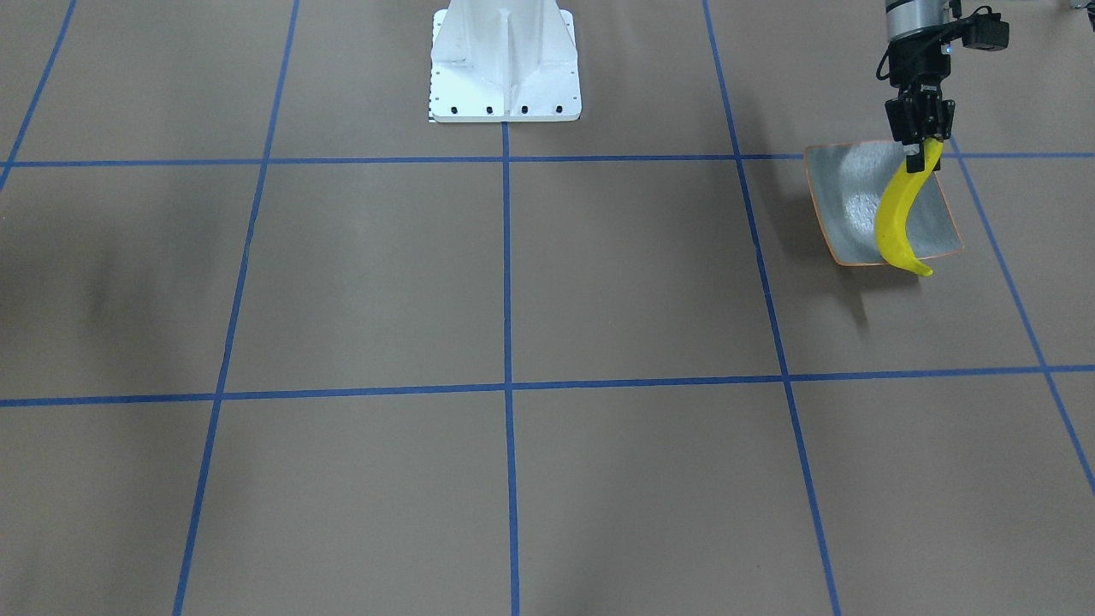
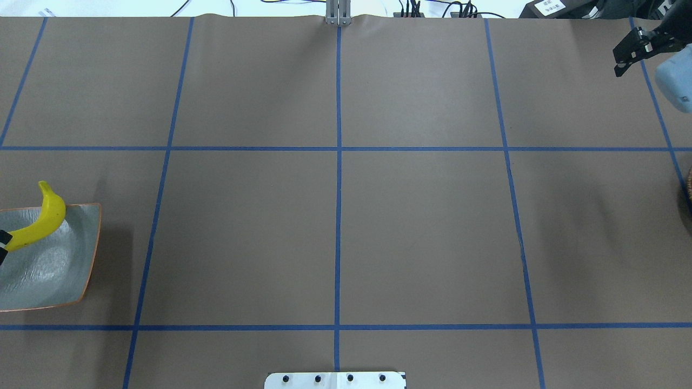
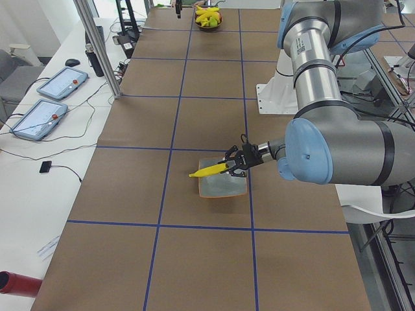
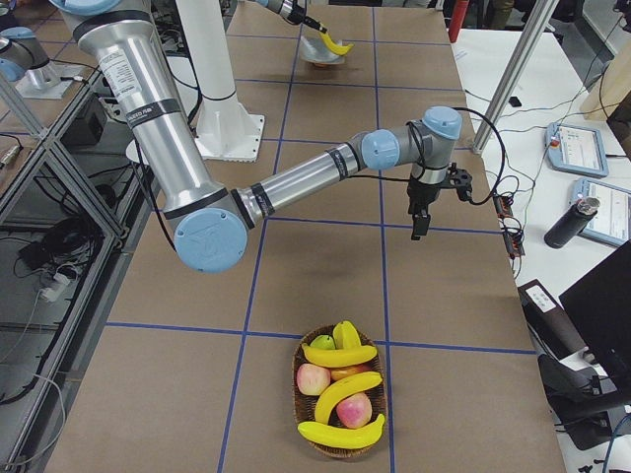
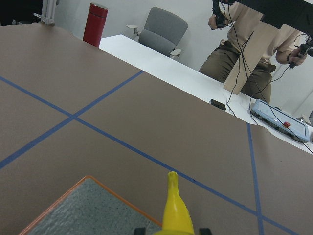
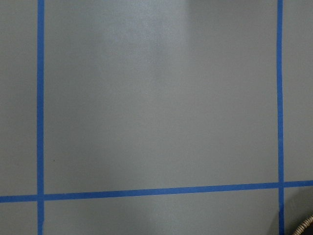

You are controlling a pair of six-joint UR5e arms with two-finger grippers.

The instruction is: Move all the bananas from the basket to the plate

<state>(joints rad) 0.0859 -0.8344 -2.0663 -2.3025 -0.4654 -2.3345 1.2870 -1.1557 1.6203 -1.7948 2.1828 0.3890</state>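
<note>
Front-facing: left claw clamped on blunt end of curved yellow banana. Banana hangs over small square grey-green plate with orange rim, lower tip past plate edge; contact with plate unclear.
Overhead: banana crosses plate's far edge. Right claw above far right of brown tabletop; wide or narrow, cannot tell.
Right side: woven basket at near tabletop end, holds other bananas plus apples.
Left wrist: banana tip beyond plate edge.

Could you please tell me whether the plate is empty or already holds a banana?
Empty: the only banana near the plate is held over it in the left tool, not released.
</note>
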